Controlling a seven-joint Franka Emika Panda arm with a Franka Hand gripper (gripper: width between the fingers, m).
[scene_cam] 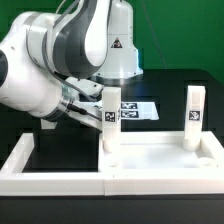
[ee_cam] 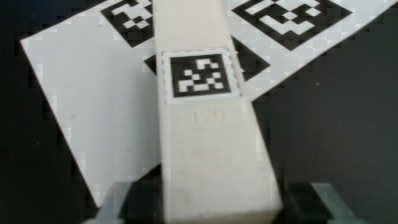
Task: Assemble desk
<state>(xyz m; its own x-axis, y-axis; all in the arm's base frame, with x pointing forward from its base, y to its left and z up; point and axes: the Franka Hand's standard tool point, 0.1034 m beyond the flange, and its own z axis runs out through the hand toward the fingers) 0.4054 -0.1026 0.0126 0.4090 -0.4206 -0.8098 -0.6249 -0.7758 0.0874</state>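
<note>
The gripper (ee_cam: 214, 198) is reaching in at an angle toward a white leg (ee_cam: 210, 140) lying low over the table, and its two dark fingers (ee_cam: 130, 203) are sitting one on each side of that leg, close against its flat faces. The pictures are not showing clearly whether the fingers are pressing on the leg or only flanking it. In the wrist view the leg is filling the middle of the picture, and a black-and-white square tag (ee_cam: 196, 75) is showing on its face. In the exterior view this leg is hidden behind another leg standing upright at a corner of the desk panel (scene_cam: 165, 160), at the end toward the exterior view's left. The panel, a wide white rimmed board, is lying flat on the black table (scene_cam: 175, 82). A third leg (scene_cam: 192, 118), also tagged, is standing upright at the panel's corner toward the exterior view's right, well apart from the first. The marker board (scene_cam: 140, 108) is lying flat on the table behind the two upright legs. A long low white border wall (scene_cam: 20, 158) is running just beside the panel toward the exterior view's left. The bulky white arm (scene_cam: 50, 60) is looming over that side.
</note>
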